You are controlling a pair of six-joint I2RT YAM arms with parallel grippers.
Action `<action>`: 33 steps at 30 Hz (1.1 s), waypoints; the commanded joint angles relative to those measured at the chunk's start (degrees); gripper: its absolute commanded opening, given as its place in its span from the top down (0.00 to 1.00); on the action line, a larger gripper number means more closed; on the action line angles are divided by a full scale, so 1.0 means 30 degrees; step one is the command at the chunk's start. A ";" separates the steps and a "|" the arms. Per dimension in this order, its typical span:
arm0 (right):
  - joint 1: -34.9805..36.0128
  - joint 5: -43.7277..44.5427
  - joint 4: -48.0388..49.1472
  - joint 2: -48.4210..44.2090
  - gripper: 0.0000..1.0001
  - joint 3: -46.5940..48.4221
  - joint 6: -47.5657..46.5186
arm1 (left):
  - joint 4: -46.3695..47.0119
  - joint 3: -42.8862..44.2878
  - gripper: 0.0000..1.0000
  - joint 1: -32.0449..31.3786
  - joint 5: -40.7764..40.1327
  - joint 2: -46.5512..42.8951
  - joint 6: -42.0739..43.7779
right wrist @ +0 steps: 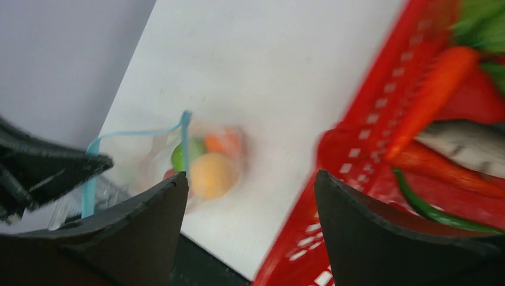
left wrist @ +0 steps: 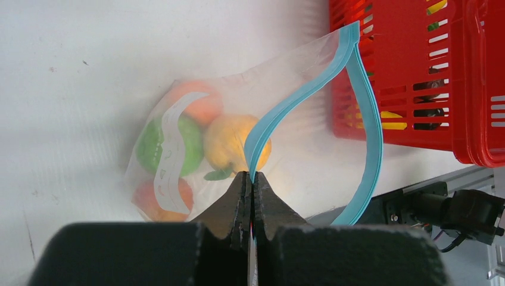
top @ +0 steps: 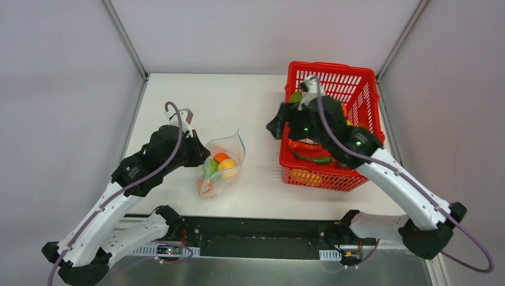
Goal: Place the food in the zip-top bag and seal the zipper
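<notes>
The zip-top bag (left wrist: 286, 71) is clear, glossy plastic film, crinkled. The zipper (left wrist: 374, 137) is a smooth teal-blue plastic strip. The label patch (left wrist: 170, 149) is white and matt, paper-like. The food (left wrist: 229, 143) is smooth plastic with a soft sheen. The basket (top: 333, 83) is glossy red moulded plastic mesh. The table (top: 238, 101) is white and matt, faintly scuffed. The left gripper (left wrist: 252, 182) is matt black plastic. The left arm (top: 110, 208) has a glossy white plastic shell.

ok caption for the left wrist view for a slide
Left gripper pinches the zipper edge of the zip-top bag, mouth gaping, toy fruit inside, red basket behind.
</notes>
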 commanded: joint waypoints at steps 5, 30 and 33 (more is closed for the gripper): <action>-0.6089 0.3277 -0.3245 -0.1909 0.21 -0.1768 0.0003 | 0.0331 -0.0101 1.00 0.0162 -0.0309 -0.0149 -0.0161; -1.2758 0.7507 -0.3109 0.1355 0.12 -0.7801 0.2429 | 0.0218 -0.0018 1.00 0.0164 -0.0126 -0.0079 0.0104; -1.3092 0.7596 -0.3024 0.1881 0.13 -0.7922 0.2761 | 0.0240 -0.0047 1.00 0.0164 -0.0067 -0.0051 0.0105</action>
